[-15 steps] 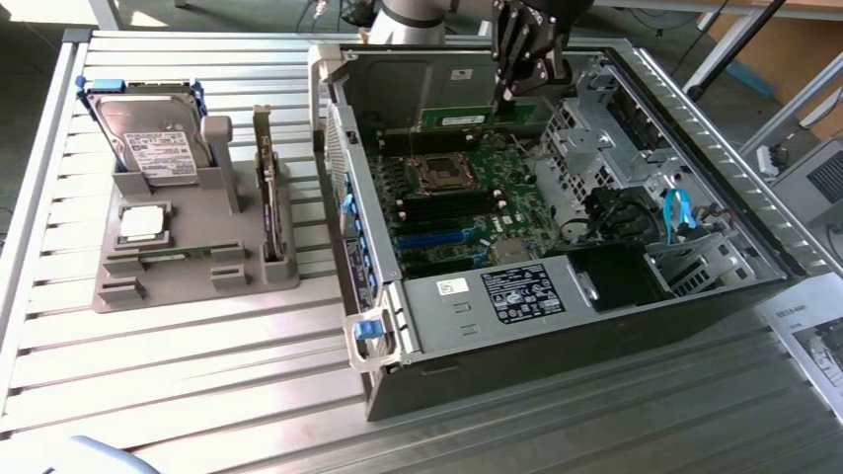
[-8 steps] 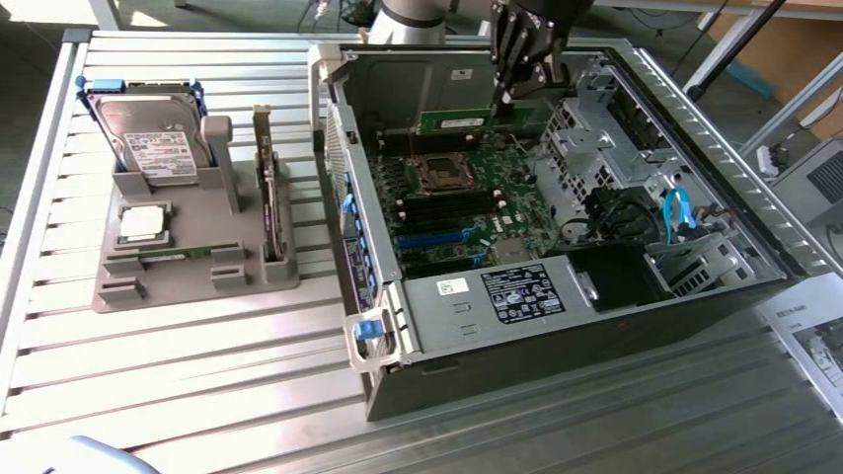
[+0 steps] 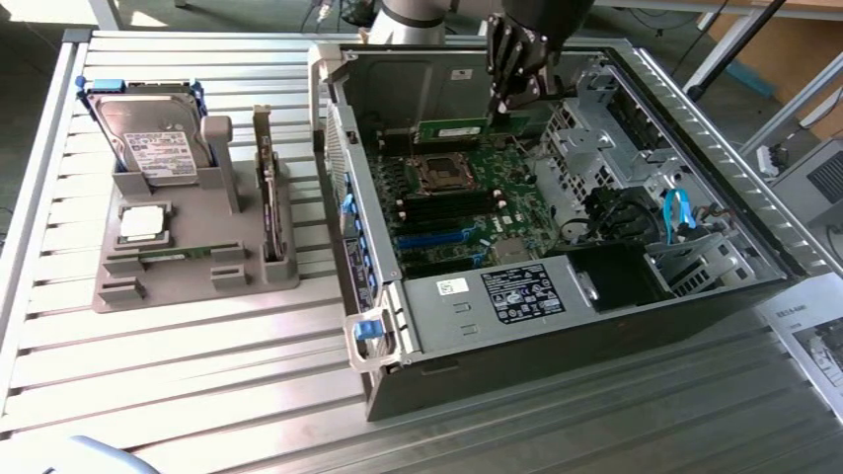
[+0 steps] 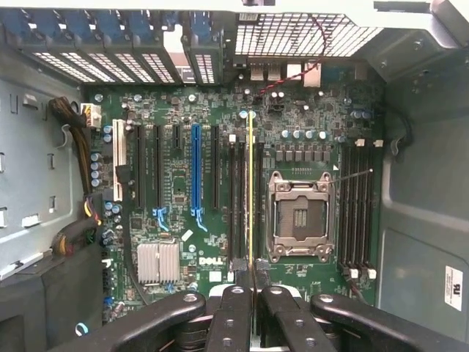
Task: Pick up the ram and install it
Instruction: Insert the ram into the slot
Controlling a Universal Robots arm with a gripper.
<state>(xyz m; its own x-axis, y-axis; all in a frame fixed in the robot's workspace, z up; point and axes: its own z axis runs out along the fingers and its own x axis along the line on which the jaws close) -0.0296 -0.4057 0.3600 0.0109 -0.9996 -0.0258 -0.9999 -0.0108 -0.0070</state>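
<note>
we're gripping the ram (image 4: 250, 183) with the tool (image 4: 253, 284) clamped shut on it, dangling it edge-on above the memory slots (image 4: 238, 205) beside the cpu socket (image 4: 300, 216). if it's coming down skewed or off-slot, we're risking cracking the board (image 4: 308, 125).

Count, exterior view: computer case (image 3: 554, 336) ×1, side open. Gripper (image 3: 514, 94) ×1. Ram (image 3: 455, 128) ×2. Grey holder (image 3: 185, 281) ×1 on the counter (image 3: 197, 385). On the holder: hard drive (image 3: 152, 133) ×1, upright expansion card (image 3: 272, 207) ×1, square chip (image 3: 142, 222) ×1. Inside the case: power supply (image 3: 520, 294) ×1, blue cable (image 3: 677, 212) ×1.

Count, wrist view: motherboard (image 4: 176, 110) ×1. Processor socket (image 4: 300, 216) ×1. Finned heatsink (image 4: 158, 262) ×1. Blue slot (image 4: 195, 172) ×1. White slot (image 4: 118, 161) ×1. Memory-slot banks (image 4: 357, 205) ×2, one on each side of the socket. Slots per bank: not certain. Gripper fingers (image 4: 233, 315) ×2.
</note>
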